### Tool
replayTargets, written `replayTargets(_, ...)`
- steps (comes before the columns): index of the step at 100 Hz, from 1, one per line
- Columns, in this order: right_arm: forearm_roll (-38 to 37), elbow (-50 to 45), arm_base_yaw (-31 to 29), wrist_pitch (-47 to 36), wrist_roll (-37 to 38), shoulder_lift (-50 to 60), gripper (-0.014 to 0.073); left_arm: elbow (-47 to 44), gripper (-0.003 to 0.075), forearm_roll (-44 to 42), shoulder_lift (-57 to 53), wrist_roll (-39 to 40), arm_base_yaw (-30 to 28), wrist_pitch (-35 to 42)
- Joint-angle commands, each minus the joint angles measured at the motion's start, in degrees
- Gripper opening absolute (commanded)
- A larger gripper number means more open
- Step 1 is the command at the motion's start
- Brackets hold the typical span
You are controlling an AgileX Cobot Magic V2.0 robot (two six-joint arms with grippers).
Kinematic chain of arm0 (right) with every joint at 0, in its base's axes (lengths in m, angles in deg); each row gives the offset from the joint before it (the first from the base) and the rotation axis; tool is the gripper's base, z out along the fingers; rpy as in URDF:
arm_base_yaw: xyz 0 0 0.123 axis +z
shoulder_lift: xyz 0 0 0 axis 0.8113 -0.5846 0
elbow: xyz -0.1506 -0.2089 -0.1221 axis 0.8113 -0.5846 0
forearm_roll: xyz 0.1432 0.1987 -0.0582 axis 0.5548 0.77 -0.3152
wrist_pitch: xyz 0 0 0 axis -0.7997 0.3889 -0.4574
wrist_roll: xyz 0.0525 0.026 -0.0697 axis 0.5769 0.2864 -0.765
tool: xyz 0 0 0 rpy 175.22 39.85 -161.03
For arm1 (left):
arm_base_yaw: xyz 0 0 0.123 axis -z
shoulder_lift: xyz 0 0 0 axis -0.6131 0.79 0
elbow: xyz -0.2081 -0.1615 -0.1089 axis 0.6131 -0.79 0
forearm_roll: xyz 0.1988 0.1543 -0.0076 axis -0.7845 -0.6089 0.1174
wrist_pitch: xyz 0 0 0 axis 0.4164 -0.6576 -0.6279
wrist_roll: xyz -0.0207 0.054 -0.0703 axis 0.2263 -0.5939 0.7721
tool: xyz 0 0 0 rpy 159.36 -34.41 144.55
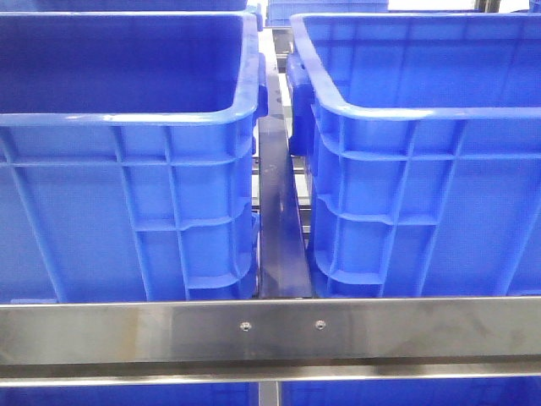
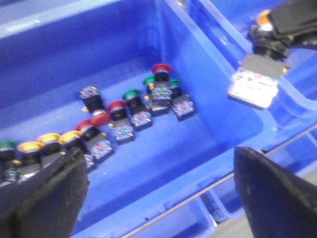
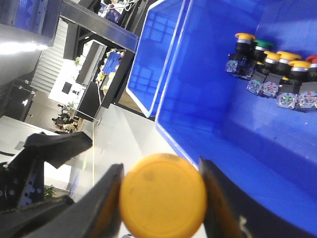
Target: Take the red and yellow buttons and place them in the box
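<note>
Pinching a yellow button (image 3: pixel 162 194) by its cap, the right hand (image 3: pixel 161 198) carries it above the blue bins. It looks light, hard and smooth, safest held across the cap or dark body. The left hand (image 2: pixel 158 193) hangs spread and empty over loose buttons (image 2: pixel 119 121) in a bin. Only the wrist views show buttons; the front view shows just the box (image 1: pixel 406 110) and its twin (image 1: pixel 127 118).

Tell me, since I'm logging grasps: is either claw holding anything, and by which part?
The right claw grips a yellow button by the sides of its cap. The left claw is open and holds nothing.
</note>
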Motion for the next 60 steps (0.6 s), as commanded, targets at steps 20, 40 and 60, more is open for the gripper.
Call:
replayTargets(20,4.3,1.9,-0.4,2.5,-1.0,2.0,0.0006,1.4,0.0541,2.9,0.3,0.6,0.3,4.5)
replayTargets(40,4.3,1.9,-0.4,2.5,-1.0,2.0,0.0006,1.4,0.0374,3.3,0.3,0.6,0.3,4.5)
replayTargets(60,4.3,1.9,-0.4,2.4,-1.0,2.0,0.0006,1.4,0.0045,2.9,0.3,0.6,0.3,4.5)
